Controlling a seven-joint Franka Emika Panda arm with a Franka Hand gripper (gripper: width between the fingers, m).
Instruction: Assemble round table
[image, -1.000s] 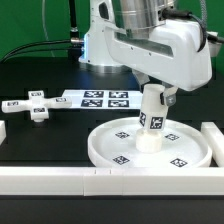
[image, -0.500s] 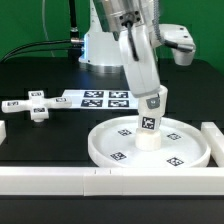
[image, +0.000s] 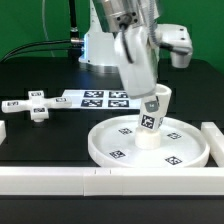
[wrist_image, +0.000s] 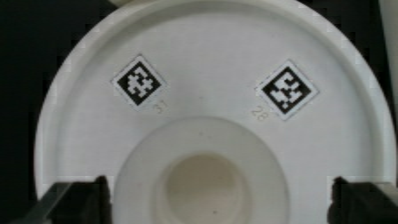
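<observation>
The large rimmed round disc (image: 185, 157) lies on the black table at the front right. The short cylindrical leg (image: 150, 124) stands on its middle, leaning slightly. My gripper (image: 158, 97) is around the leg's top. In the wrist view the leg's open top (wrist_image: 210, 172) sits between my two dark fingers (wrist_image: 75, 202), with a gap to each, over the disc (wrist_image: 214, 50) and its two tags. The gripper (wrist_image: 222, 205) is open. The small cross-shaped foot (image: 38, 107) lies on the table at the exterior view's left, far from the gripper.
The marker board (image: 100, 98) lies flat behind the disc. White border blocks run along the front edge (image: 60, 180) and at the exterior view's right (image: 213, 135). The robot's base (image: 100, 45) stands at the back.
The wrist has turned about the leg since one second ago, and the hand now shows its narrow side. The leg has stayed on the disc's middle. The foot has not moved.
</observation>
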